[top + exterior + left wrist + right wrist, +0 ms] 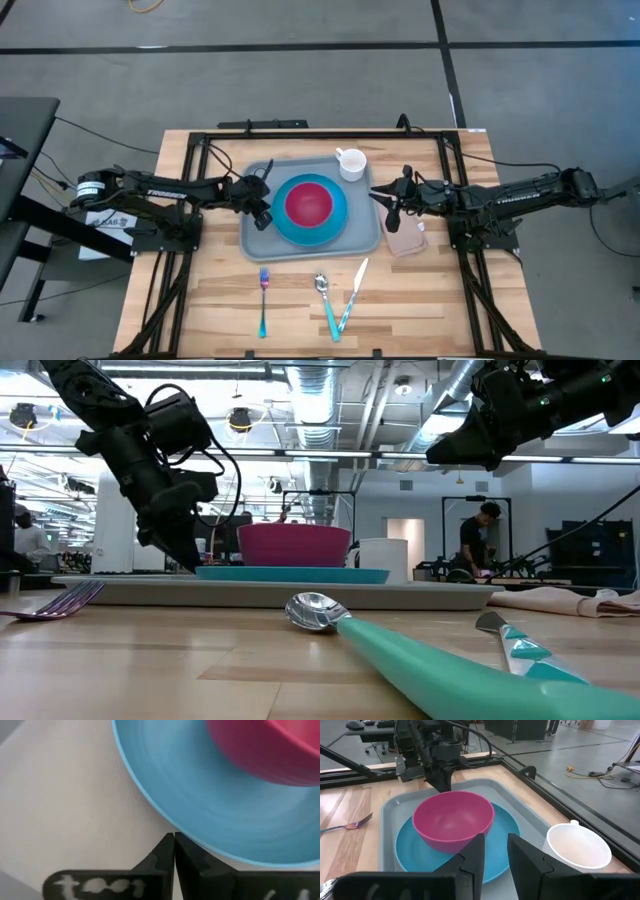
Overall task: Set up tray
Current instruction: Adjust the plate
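— Jaws first: what do we see?

— We see the left gripper [174, 851] pressed fully together with nothing between its fingers, its tips down at the tray's left side, just by the plate's rim. The right gripper [494, 851] has its fingers a little apart and holds nothing; it hangs above the tray's right edge.

— And the tray itself?

— We find the tray [256, 232] lying flat on the table [200, 300], in the middle between the two arms. On it sits the plate [340, 222], and in the plate's centre the bowl [309, 202].

— What else do we place against the tray?

— We see the napkin [406, 240] on the wood just beside the tray's right edge. The cup [351, 163] stands in the tray's far right corner. Nearer us than the tray lie three pieces, close to its near edge: the knife [352, 292] toward the right, the spoon [326, 300] beside it, and the fork [264, 298] toward the left.
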Robot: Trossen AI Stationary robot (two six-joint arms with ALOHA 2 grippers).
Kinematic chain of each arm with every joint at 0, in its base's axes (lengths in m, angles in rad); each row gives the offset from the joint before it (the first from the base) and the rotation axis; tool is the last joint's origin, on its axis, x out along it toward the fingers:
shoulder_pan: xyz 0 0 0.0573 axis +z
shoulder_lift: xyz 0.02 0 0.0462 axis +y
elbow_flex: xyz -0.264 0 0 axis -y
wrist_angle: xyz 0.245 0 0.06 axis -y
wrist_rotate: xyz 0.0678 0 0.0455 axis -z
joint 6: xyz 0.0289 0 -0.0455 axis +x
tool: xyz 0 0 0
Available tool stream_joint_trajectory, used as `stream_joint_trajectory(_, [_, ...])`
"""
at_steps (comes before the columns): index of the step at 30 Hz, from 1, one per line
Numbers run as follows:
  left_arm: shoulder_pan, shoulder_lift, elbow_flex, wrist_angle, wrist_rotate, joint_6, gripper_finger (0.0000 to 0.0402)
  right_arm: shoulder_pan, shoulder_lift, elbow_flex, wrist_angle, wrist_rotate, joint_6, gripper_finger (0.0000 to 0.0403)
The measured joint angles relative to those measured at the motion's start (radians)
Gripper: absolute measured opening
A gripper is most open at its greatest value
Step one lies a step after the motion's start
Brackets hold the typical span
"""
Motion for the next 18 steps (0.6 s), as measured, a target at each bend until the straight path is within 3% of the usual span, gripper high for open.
stream_joint_trajectory(18, [0.0, 0.216, 0.001, 0.261, 0.097, 0.001, 0.0, 0.0, 0.0, 0.0, 0.0, 0.0, 0.0, 0.0079])
